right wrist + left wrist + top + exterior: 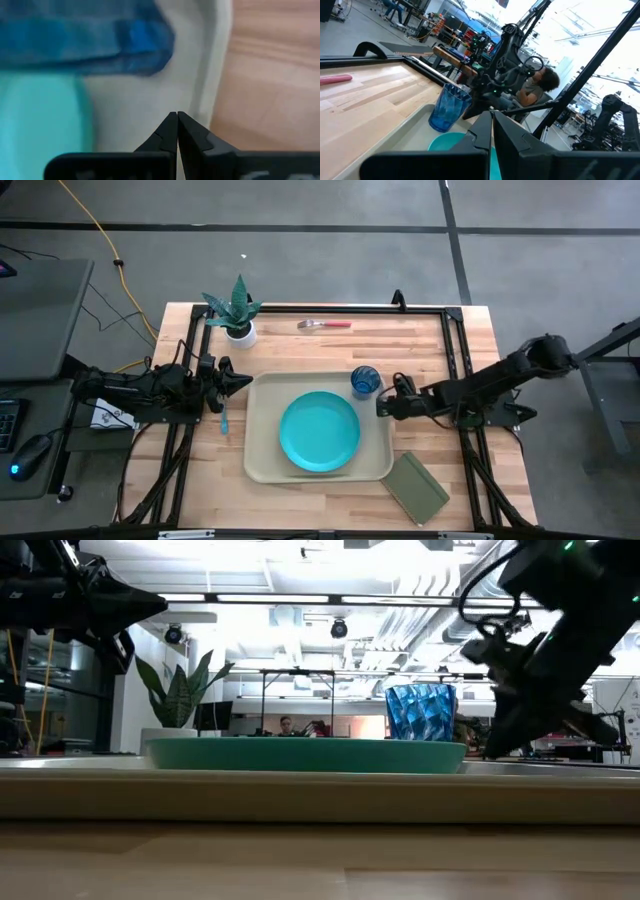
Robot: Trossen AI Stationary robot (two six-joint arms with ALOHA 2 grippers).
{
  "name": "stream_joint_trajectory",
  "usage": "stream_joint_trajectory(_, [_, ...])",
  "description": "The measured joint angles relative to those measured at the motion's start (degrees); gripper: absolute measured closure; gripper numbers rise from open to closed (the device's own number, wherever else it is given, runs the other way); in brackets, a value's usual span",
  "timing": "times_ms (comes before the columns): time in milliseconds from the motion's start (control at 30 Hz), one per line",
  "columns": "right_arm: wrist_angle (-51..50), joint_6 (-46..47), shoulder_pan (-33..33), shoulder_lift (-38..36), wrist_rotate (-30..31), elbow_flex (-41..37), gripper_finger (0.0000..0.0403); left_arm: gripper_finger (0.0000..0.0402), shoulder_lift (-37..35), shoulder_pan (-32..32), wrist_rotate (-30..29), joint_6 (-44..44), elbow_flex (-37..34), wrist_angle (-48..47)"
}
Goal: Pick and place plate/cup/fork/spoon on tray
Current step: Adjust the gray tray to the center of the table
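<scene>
The turquoise plate point(320, 432) lies flat in the middle of the beige tray point(262, 465). The blue cup point(365, 381) stands upright in the tray's far right corner. The red-handled fork point(325, 324) lies on the table near its far edge. The blue-handled spoon point(224, 418) lies on the table just left of the tray. My left gripper point(246, 382) is shut and empty at the tray's far left corner, above the spoon's far end. My right gripper point(381, 406) is shut and empty over the tray's right rim point(212, 65), near the cup point(85, 35).
A potted plant point(238, 312) stands at the table's far left. A dark green notebook point(415, 488) lies off the tray's near right corner. A black frame point(420, 308) runs along the table's far edge and sides. A person point(537, 85) sits beyond the table.
</scene>
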Motion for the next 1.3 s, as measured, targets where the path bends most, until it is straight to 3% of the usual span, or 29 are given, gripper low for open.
stream_joint_trajectory(333, [3.19, 0.06, -5.27, 5.81, 0.74, 0.45, 0.0403, 0.0401, 0.0, 0.0, 0.0, 0.01, 0.01, 0.0])
stream_joint_trajectory(700, [-4.92, 6.97, -10.79, 5.35, 5.32, 0.43, 0.0403, 0.0401, 0.0, 0.0, 0.0, 0.01, 0.01, 0.0])
stream_joint_trajectory(1067, [-11.31, 15.72, -11.38, 5.25, 8.49, 0.37, 0.0403, 0.0401, 0.01, -0.01, 0.0, 0.01, 0.01, 0.0])
stream_joint_trajectory(1300, [-13.66, 15.65, -10.94, -0.18, 9.95, 0.26, 0.0403, 0.0401, -0.01, -0.02, 0.0, 0.01, 0.01, 0.0])
